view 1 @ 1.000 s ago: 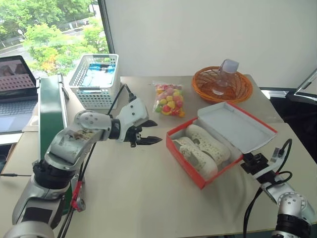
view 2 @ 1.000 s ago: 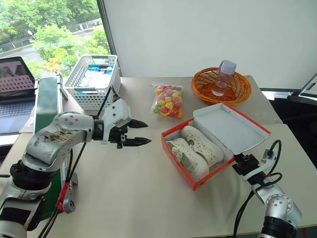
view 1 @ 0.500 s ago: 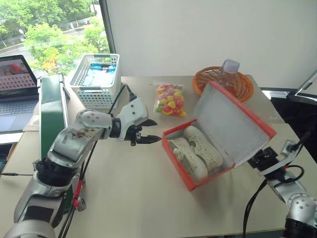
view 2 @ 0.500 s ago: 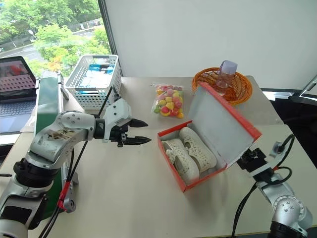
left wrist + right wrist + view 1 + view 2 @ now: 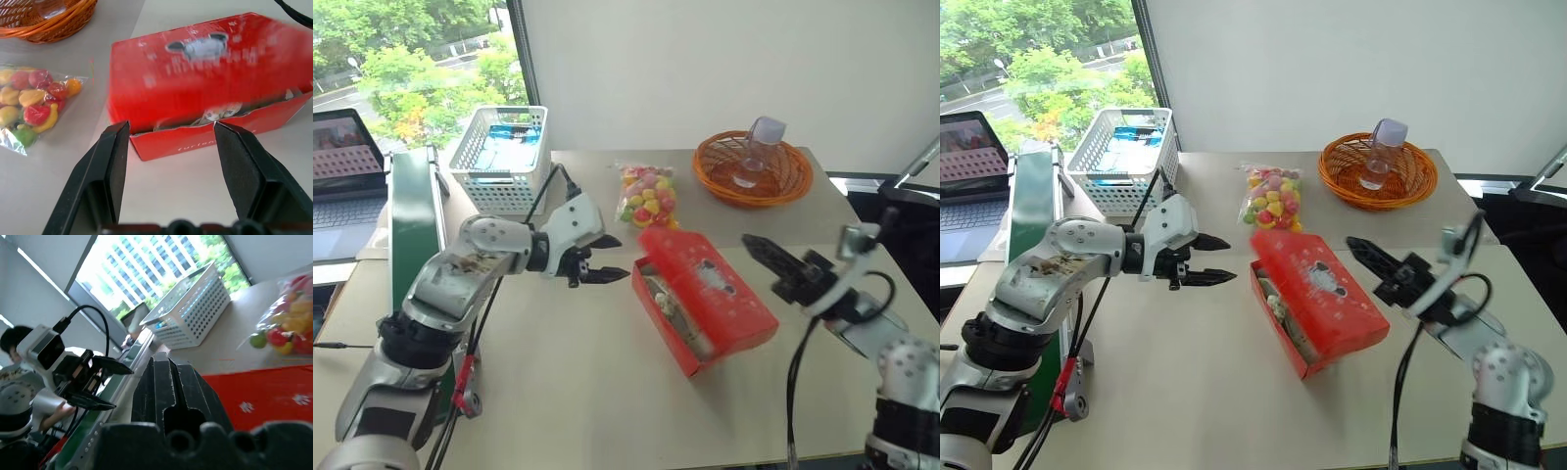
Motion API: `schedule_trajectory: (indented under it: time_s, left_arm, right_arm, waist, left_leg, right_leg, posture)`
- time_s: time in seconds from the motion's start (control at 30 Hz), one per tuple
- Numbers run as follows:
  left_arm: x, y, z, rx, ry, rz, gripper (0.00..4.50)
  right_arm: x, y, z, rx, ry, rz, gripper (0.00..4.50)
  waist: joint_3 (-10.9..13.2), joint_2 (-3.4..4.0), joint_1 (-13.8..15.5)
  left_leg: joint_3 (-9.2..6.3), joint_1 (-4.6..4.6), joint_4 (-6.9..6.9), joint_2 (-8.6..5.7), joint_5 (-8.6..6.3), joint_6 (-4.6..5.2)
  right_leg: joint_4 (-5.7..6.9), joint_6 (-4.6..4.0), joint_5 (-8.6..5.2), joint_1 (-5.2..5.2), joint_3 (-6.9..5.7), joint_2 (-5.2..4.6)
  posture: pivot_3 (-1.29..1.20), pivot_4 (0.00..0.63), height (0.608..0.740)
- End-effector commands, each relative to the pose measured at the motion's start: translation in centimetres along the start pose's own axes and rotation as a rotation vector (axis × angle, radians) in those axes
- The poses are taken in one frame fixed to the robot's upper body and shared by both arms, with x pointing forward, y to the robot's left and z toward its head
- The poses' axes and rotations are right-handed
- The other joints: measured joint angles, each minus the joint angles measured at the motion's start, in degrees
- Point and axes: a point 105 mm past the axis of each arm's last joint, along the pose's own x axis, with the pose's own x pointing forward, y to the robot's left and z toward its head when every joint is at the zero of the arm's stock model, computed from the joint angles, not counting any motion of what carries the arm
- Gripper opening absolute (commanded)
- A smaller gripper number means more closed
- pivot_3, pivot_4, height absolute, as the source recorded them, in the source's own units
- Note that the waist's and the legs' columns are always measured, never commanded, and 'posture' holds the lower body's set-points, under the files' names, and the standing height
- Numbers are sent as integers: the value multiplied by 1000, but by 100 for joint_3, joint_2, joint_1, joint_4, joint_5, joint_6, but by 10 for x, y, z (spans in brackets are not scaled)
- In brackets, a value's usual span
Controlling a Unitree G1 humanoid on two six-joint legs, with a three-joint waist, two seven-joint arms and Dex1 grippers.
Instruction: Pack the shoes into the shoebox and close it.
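The table (image 5: 558, 392) carries the shoebox (image 5: 705, 299) near its middle, with the lid (image 5: 1317, 284) lying over the base but not fully seated: a gap is left along the near-left edge, through which part of the shoes (image 5: 217, 113) is glimpsed inside. The closing is judged nearly complete; it is best finished by a flat, gentle press on the lid's free edge, so that the base is not skidded or tipped toward the candy bag (image 5: 646, 196). The right gripper (image 5: 1363, 253) is held above the box's right side with its fingers pressed together, a fit shape for pushing. The left gripper (image 5: 612, 259) is held just beside the box's left end, jaws apart and empty, and could be used to brace the base.

Against the earlier frames, the lid is no longer spread open on the table nor half raised, the shoes are largely covered, and the right gripper is seen raised from beneath the lid to above it. The left gripper's place is unchanged.
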Motion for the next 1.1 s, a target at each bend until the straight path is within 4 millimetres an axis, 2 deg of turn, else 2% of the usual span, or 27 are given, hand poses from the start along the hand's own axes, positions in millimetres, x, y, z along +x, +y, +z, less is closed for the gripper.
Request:
schedule_trajectory:
  time_s: [0.03,0.2,0.3,0.47,0.6,0.73,0.8,0.9,0.93,0.97,1.1]
  left_arm:
    - [-10,0,6,22,-9,43,2890]
    - [-16,-6,-1,-3,11,70,2890]
    - [-18,-9,-2,-17,15,89,2890]
    - [-21,-15,-4,-36,22,111,2890]
    - [-22,-18,-5,-49,24,121,2890]
    - [-22,-20,-7,-55,27,122,2890]
    - [-21,-21,-8,-58,26,116,2890]
    - [-19,-22,-9,-66,25,107,2890]
    - [-18,-23,-11,-74,24,97,2890]
    - [-16,-23,-13,-90,17,86,2890]
    - [-11,-27,-30,-108,60,64,2890]
  right_arm:
    - [18,6,-8,-36,120,52,49]
    - [32,6,-27,-95,304,127,49]
    - [32,-6,-42,-115,421,109,49]
    - [19,-40,-84,-234,691,4,49]
    - [15,-49,-97,-256,757,1,49]
    - [6,-60,-110,-417,888,-4,49]
    - [11,-55,-99,-447,841,13,49]
    - [23,-36,-69,-493,701,85,49]
    - [19,-25,-61,-488,693,122,49]
    - [12,-18,-56,-484,712,146,576]
    - [-9,-4,-43,-513,762,163,1723]
  waist:
    - [0,0,30]
    - [0,0,126]
    - [0,-1,147]
    - [0,-2,140]
    - [-13,-22,137]
    - [-34,-45,137]
    - [-49,-62,137]
    - [-51,-67,159]
    - [-51,-67,168]
    - [-47,-62,191]
    - [-44,-58,254]
  left_leg:
    - [0,-13,1,-1,0,0]
    - [3,-63,13,-3,1,2]
    - [2,-64,14,-2,1,2]
    - [5,-64,30,-2,2,2]
    - [4,-55,34,1,2,2]
    - [4,-50,35,1,1,2]
    - [5,-40,34,2,1,1]
    - [6,-23,34,3,1,1]
    - [6,-24,34,2,1,1]
    - [7,-25,34,2,1,1]
    - [9,-55,32,1,1,1]
  right_leg:
    - [0,0,1,-12,0,-1]
    - [9,2,3,-64,0,2]
    - [8,2,3,-63,-5,2]
    - [11,3,5,-60,-7,2]
    - [14,3,6,-50,-8,4]
    - [14,3,6,-46,-8,4]
    - [14,2,6,-39,-8,4]
    - [13,0,5,-22,-10,1]
    - [13,-1,5,-23,-10,0]
    - [13,-1,5,-24,-10,-2]
    - [13,-1,6,-57,-10,-3]
  posture:
    - [0,150,740]
    - [0,150,740]
    - [0,150,740]
    - [0,150,740]
    - [0,150,740]
    - [0,150,740]
    - [0,150,740]
    - [0,150,740]
    - [0,150,740]
    - [0,150,740]
    - [0,150,740]
